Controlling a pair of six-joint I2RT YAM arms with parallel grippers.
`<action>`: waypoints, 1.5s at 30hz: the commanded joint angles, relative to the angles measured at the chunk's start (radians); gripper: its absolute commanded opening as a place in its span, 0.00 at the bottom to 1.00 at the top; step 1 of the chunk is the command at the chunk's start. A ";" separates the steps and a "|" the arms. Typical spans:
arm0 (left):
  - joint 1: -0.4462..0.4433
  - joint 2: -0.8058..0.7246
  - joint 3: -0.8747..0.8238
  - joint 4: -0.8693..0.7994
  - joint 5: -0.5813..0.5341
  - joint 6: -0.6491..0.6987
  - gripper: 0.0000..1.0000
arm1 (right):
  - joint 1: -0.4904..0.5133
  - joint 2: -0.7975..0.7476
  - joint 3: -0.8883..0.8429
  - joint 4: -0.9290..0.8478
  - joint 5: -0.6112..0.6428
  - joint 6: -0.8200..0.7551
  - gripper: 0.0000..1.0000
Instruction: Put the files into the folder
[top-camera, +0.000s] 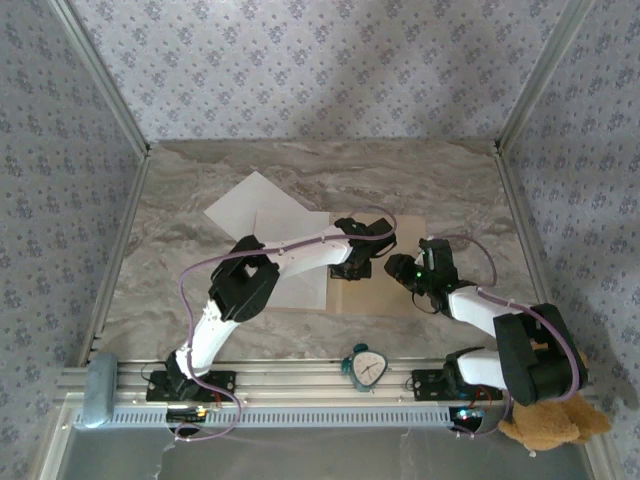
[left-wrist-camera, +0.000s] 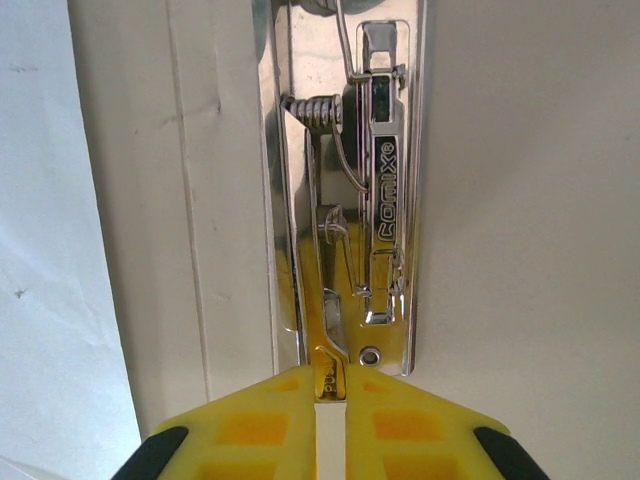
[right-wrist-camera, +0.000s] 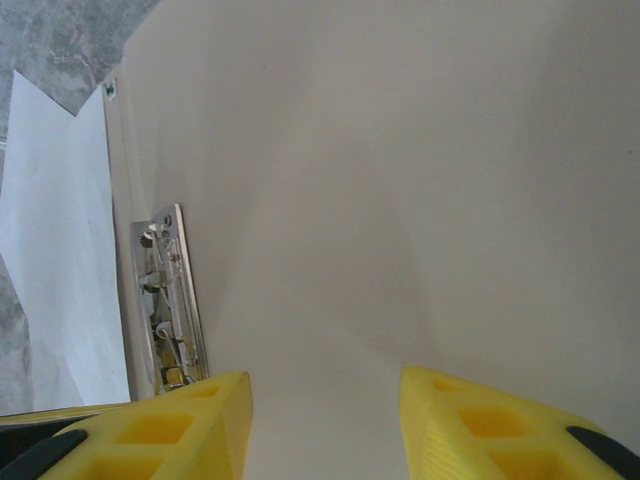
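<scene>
The folder (top-camera: 385, 292) lies open on the marble table, its pale inner face (right-wrist-camera: 400, 150) up. Its metal clip (left-wrist-camera: 365, 200) runs along the spine. My left gripper (left-wrist-camera: 330, 385) is shut on the near end tab of the clip's lever, yellow fingers (left-wrist-camera: 250, 420) pressed against both sides of it. In the top view the left gripper (top-camera: 355, 265) sits at the folder's spine. My right gripper (right-wrist-camera: 325, 385) hangs open just above the folder's right inner cover, nothing between its jaws, with the clip (right-wrist-camera: 165, 300) to its left. Two white files (top-camera: 262, 215) lie overlapping, one on the folder's left inner cover, the other sticking out beyond it at the back left.
Patterned walls enclose the table (top-camera: 440, 190) on three sides. A metal rail (top-camera: 300, 385) runs along the near edge, with a small clock-like object (top-camera: 367, 368) on it. A teddy bear (top-camera: 545, 425) sits by the right arm's base.
</scene>
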 joint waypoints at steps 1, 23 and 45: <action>-0.008 0.030 -0.010 0.013 0.002 -0.010 0.13 | -0.004 0.017 0.023 -0.026 0.014 0.010 0.44; -0.025 0.068 -0.043 0.088 0.062 -0.044 0.13 | -0.005 0.132 0.086 -0.057 -0.024 0.006 0.44; -0.039 0.071 -0.009 0.123 0.079 -0.050 0.10 | -0.005 0.149 0.095 -0.052 -0.035 0.003 0.44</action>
